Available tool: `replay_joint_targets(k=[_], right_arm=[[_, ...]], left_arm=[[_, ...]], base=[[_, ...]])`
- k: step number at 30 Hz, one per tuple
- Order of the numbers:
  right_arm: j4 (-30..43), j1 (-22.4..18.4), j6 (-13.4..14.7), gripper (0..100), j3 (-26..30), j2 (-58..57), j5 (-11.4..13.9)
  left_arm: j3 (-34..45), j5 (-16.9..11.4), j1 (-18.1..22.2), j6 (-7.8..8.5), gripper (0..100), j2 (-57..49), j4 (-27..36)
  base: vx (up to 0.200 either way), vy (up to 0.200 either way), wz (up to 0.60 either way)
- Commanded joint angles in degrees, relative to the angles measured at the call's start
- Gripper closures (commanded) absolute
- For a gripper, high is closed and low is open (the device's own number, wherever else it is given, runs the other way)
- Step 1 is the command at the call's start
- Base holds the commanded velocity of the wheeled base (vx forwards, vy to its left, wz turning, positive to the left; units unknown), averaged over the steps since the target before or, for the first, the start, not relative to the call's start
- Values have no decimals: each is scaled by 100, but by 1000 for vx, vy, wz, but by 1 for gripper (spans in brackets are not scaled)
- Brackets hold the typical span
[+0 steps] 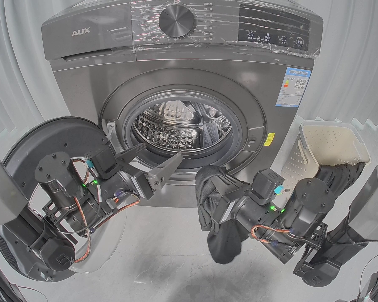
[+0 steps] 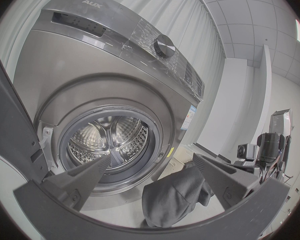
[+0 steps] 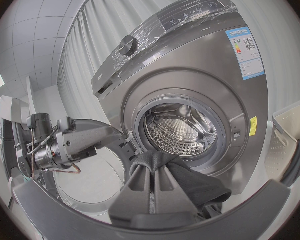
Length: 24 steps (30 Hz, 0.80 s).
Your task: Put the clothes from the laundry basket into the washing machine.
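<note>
Right claw (image 3: 153, 175): fingers pressed together on a dark garment (image 1: 224, 240), which drapes over it and hangs toward the floor (image 1: 155, 252), just in front of the lower rim of the washing machine (image 1: 176, 70) opening. Left claw (image 1: 160, 152): fingers spread wide, holding nothing, level with the lower edge of the drum (image 1: 176, 126) mouth. Door (image 1: 50, 135): swung open on the robot's left. Laundry basket (image 1: 332, 141): beside the machine on the right, a second dark garment (image 1: 342, 173) hanging over its rim.
</note>
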Motion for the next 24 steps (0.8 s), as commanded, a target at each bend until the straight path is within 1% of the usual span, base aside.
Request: replay_joint_targets(k=[1, 5, 9, 13, 16, 17, 18, 19, 20, 24], right_arm=[[-3, 2, -1, 100, -67, -18, 5], [-3, 19, -1, 100, -94, -9, -3], [-3, 19, -1, 100, -173, -9, -30], [-12, 28, -1, 100, -182, -18, -39], [-3, 28, -1, 100, -182, -26, -47], [-3, 28, -10, 100, -182, -35, -47], [-3, 28, -10, 100, -182, -35, -39], [-3, 19, -10, 100, -182, -44, -39], [-3, 28, -10, 100, -182, -44, -47], [6, 19, -10, 100, -243, -35, -74]], left_arm=[[46, 3, 0, 5, 0, 80, -4], [133, 3, -9, 58, 0, 151, -12], [362, -49, -35, 76, 0, 177, -12], [406, -67, -35, 93, 0, 221, -12], [467, -67, -17, 207, 0, 318, -12], [538, -76, -26, 313, 0, 405, -12], [555, -67, -26, 330, 0, 423, -12], [661, -76, -52, 427, 0, 493, -12], [749, -76, -70, 480, 0, 529, -12], [872, -102, -149, 550, 0, 678, -12]], base=[[0, 0, 0], [0, 0, 0], [0, 0, 0], [0, 0, 0], [0, 0, 0], [0, 0, 0], [0, 0, 0], [0, 0, 0], [0, 0, 0], [0, 0, 0]])
